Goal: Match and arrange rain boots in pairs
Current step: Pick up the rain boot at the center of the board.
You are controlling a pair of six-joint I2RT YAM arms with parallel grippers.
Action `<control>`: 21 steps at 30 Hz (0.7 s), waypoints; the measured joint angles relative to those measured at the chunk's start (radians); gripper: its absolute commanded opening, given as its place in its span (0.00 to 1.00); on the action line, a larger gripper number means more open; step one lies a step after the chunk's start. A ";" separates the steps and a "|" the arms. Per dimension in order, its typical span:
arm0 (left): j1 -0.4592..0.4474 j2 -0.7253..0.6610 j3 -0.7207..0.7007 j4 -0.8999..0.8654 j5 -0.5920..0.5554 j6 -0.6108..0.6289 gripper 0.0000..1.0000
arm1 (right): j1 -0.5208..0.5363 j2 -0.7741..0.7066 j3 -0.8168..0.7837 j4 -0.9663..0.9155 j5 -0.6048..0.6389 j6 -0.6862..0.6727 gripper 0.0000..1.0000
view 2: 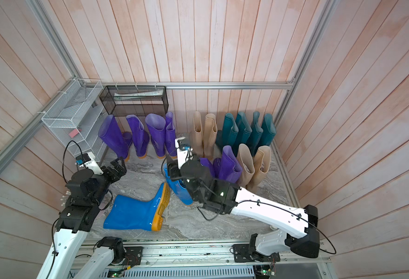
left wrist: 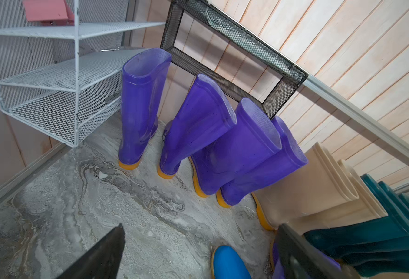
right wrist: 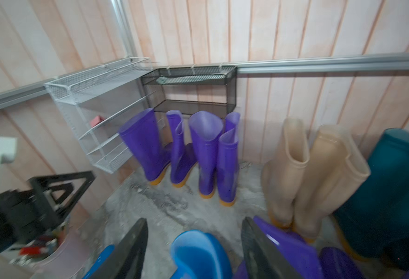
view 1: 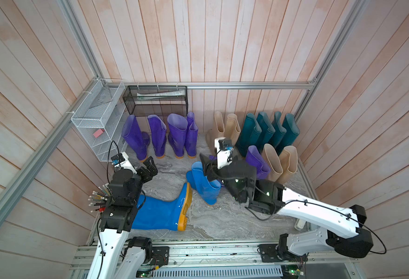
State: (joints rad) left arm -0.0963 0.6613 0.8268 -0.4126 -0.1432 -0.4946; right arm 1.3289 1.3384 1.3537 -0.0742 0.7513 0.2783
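We find purple boots (view 1: 158,137), beige boots (view 1: 219,126) and teal boots (view 1: 266,132) lined up upper centre; blue boots (view 1: 160,213) lie unpaired mid-frame; both arms' jaws stand apart.

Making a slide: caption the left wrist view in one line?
Left gripper open over marbled floor, facing four standing purple boots, beige boots and teal boots.
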 measured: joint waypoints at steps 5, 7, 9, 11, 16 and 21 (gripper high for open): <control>0.000 -0.049 -0.011 -0.049 -0.024 -0.001 1.00 | 0.163 0.111 -0.018 0.039 0.061 0.111 0.47; 0.000 -0.061 -0.012 -0.070 -0.039 -0.005 1.00 | 0.171 0.174 -0.015 0.034 0.055 0.165 0.34; 0.000 -0.076 -0.013 -0.089 -0.064 -0.011 1.00 | 0.167 0.235 -0.011 0.023 0.042 0.208 0.18; 0.000 -0.094 -0.014 -0.113 -0.104 -0.017 1.00 | 0.156 0.301 -0.008 0.003 0.024 0.268 0.17; 0.000 -0.127 -0.018 -0.146 -0.174 -0.024 1.00 | 0.087 0.440 0.009 -0.045 -0.054 0.402 0.55; 0.000 -0.133 -0.034 -0.156 -0.195 -0.026 1.00 | 0.030 0.519 0.023 -0.066 -0.131 0.505 0.66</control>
State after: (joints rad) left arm -0.0963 0.5285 0.7929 -0.5686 -0.3386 -0.5205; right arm 1.3586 1.8572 1.3762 -0.1398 0.6201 0.7830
